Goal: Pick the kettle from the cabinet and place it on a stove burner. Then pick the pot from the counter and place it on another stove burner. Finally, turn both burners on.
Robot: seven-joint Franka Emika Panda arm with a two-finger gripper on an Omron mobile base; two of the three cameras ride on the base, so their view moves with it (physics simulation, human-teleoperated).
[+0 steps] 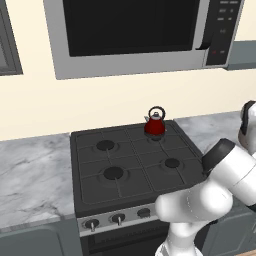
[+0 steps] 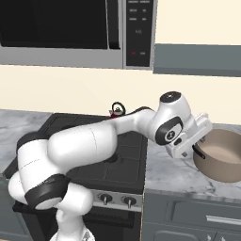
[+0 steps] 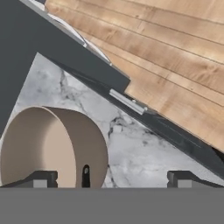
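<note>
We see the wide round beige-tan pot (image 3: 52,146) on the white-grey veined marble bench (image 3: 144,153), its near wall and dark side handle between our gripper (image 3: 111,180)'s jaws, which stand wide apart, holding nothing.

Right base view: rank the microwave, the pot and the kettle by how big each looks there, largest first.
1. Microwave, by far the largest, though cut off by the frame.
2. Pot, wide and near the camera, also cut at the right edge.
3. Kettle, smallest; it sits farther back and the arm partly hides it, so it looks even smaller.
</note>
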